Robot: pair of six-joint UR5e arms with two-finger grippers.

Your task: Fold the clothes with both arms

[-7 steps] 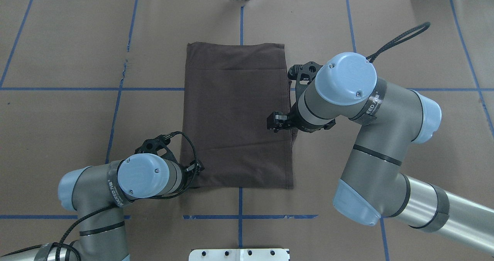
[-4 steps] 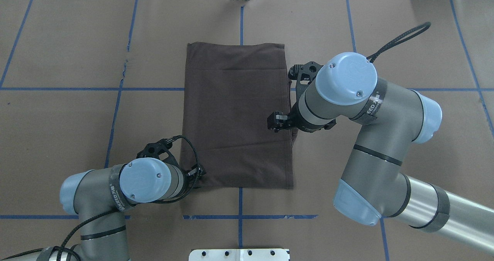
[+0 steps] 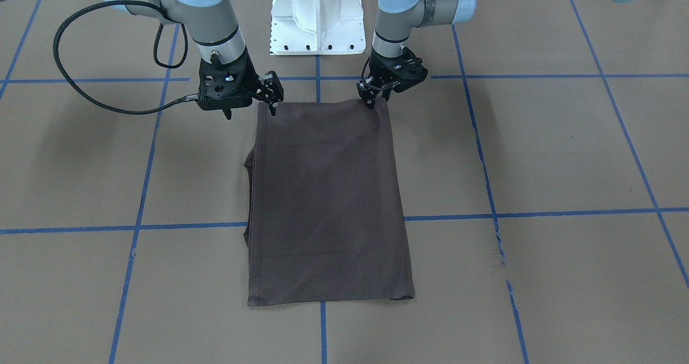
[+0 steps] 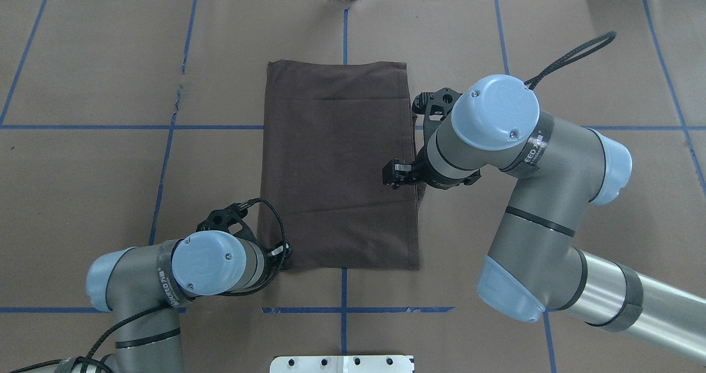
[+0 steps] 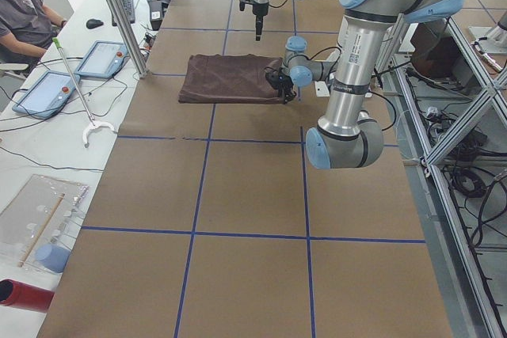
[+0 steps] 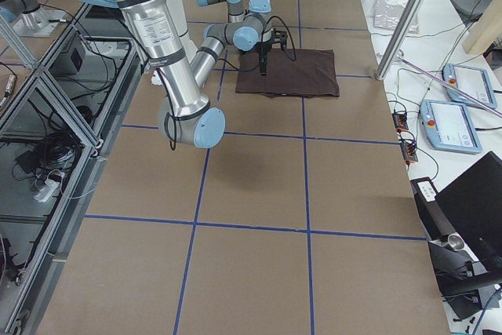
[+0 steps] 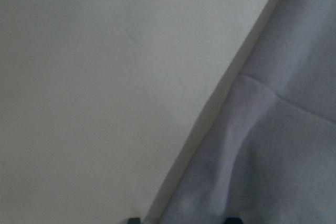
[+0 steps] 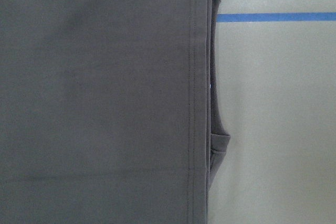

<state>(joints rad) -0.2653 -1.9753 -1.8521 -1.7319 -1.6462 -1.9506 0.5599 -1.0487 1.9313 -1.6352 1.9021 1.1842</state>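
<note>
The dark brown T-shirt (image 4: 336, 163) lies folded into a tall flat rectangle at the table's middle; it also shows in the front view (image 3: 325, 202). My left gripper (image 3: 371, 101) is low at the shirt's near-left corner (image 4: 284, 251). It is open: its wrist view shows the shirt's edge (image 7: 273, 156) close up, running between two spread fingertips. My right gripper (image 3: 252, 112) hangs raised over the shirt's right side (image 4: 392, 175), open and empty. Its wrist view shows the hemmed right edge (image 8: 105, 98) from above. Collar and lettering are hidden.
Brown paper with blue tape lines (image 4: 342, 310) covers the table. The white robot base (image 3: 317, 25) stands at the near edge. A metal post (image 5: 119, 13), tablets and a seated operator (image 5: 24, 5) are beyond the far edge.
My left arm has moved slightly back toward the robot at the shirt's near-left corner. The right arm and the shirt have not moved.
</note>
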